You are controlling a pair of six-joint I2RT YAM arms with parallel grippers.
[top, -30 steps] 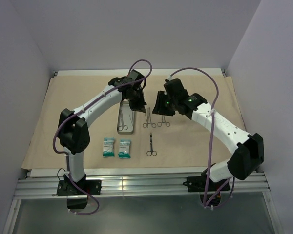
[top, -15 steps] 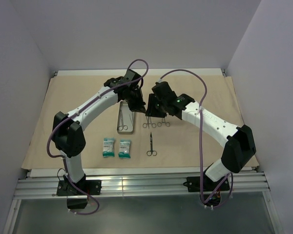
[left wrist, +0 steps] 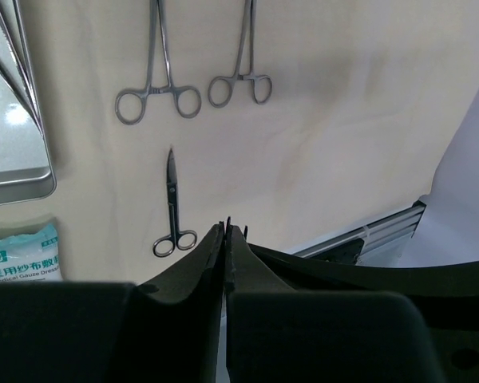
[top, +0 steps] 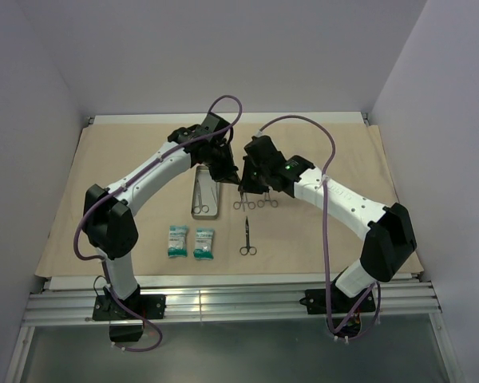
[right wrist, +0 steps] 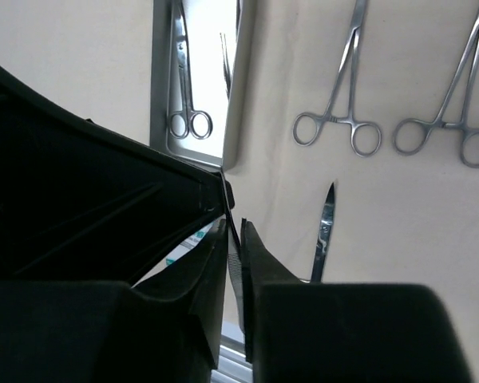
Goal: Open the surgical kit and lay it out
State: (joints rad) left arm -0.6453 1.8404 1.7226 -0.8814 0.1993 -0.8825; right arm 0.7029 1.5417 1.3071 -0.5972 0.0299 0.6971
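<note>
The tan wrap [top: 319,239] lies spread flat on the table. On it are the grey tray [top: 205,215], two forceps [top: 243,198] [top: 267,196], small scissors [top: 247,239] and two teal-white packets [top: 177,240] [top: 203,242]. Both grippers meet in the air just right of the tray. My left gripper [left wrist: 225,231] is shut on thin tweezers, whose tips [left wrist: 228,222] stick out past the fingers. My right gripper [right wrist: 238,231] has closed on the same tweezers [right wrist: 235,255], with the left gripper's black body right beside it.
Ring-handled scissors [right wrist: 184,88] and another thin instrument [right wrist: 225,56] lie inside the tray [right wrist: 238,96]. The forceps [right wrist: 339,112] and the scissors' blade [right wrist: 325,231] lie below the grippers. Grey walls close in the back and sides, and metal rails [top: 223,303] run along the near edge.
The right arm has swung left to meet the left gripper, and its jaws have closed in on the tweezers. The left arm has shifted slightly.
</note>
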